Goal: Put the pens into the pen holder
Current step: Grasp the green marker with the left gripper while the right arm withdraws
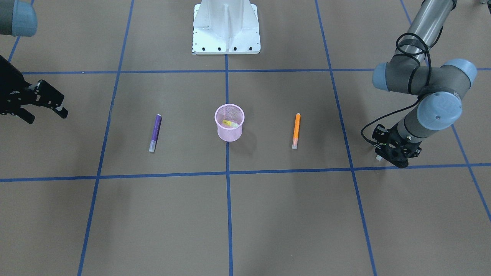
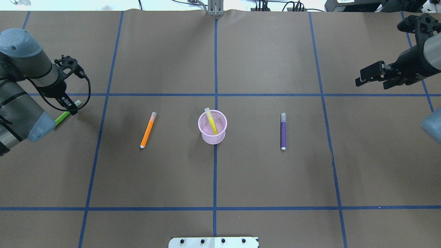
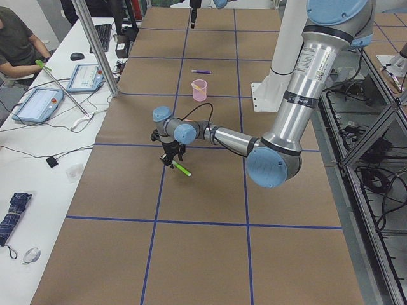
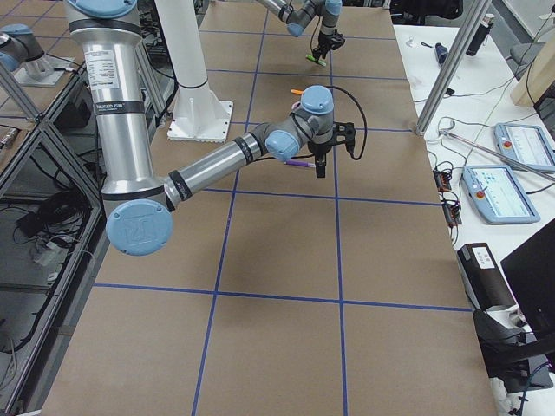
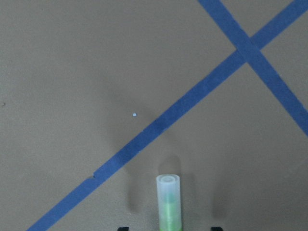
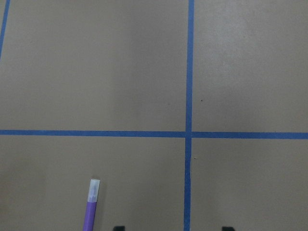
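The pink mesh pen holder (image 2: 212, 134) stands at the table's middle, with the yellow pen (image 2: 211, 122) leaning inside it. The orange pen (image 2: 148, 130) lies to its left and the purple pen (image 2: 283, 131) to its right. My left gripper (image 2: 70, 108) is low over the green pen (image 2: 62, 118) at the far left. In the left wrist view the pen (image 5: 168, 202) sits between wide-apart fingertips (image 5: 123, 228) with gaps on both sides. My right gripper (image 2: 370, 77) is open and empty, above the table at the far right. The right wrist view shows the purple pen's cap end (image 6: 91, 202).
The white robot base (image 1: 226, 30) stands at the table's robot side. Blue tape lines (image 2: 215, 94) cross the brown table. A desk with tablets (image 3: 44, 101), a seated person (image 3: 13, 38) and a metal post (image 3: 95, 57) are beyond the table's far edge.
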`<state>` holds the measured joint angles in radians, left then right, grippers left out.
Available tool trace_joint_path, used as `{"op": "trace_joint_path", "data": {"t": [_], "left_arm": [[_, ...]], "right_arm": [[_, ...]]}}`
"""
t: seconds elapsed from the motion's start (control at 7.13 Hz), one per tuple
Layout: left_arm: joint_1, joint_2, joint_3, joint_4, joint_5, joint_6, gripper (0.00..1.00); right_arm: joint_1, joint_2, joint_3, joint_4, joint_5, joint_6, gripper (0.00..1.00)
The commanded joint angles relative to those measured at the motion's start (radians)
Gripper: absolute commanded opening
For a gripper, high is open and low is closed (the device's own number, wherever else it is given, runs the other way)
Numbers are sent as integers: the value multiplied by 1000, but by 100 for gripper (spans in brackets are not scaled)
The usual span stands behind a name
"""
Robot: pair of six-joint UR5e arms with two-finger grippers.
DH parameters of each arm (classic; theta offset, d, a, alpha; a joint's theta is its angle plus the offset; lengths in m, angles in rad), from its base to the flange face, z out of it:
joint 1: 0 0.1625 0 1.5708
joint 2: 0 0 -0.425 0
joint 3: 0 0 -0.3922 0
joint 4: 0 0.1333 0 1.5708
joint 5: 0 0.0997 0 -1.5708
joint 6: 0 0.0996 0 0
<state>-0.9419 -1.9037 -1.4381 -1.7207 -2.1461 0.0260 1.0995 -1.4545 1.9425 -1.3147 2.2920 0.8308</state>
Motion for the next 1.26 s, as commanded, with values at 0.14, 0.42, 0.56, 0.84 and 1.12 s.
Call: {"op": "trace_joint_path", "data": {"t": [0.14,0.42,0.56,0.84,1.12], "left_arm": [[5,0,10,0,2,-5,57],[5,-2,12,0,2,-5,56],[5,-2,10,0,2,-5,47],[8,-3,12,0,2,-5,20],[9,-2,8,0,-1,-5,0]], "right_arm": [[10,-3,-8,0,7,-13,99],[10,-3,-10,-1,7,-13,99],[10,-3,-10,-1,7,-13,99],[11,-1,-10,-1,9,-12,99],[19,-1,-10,-3,18,-12,99]]}}
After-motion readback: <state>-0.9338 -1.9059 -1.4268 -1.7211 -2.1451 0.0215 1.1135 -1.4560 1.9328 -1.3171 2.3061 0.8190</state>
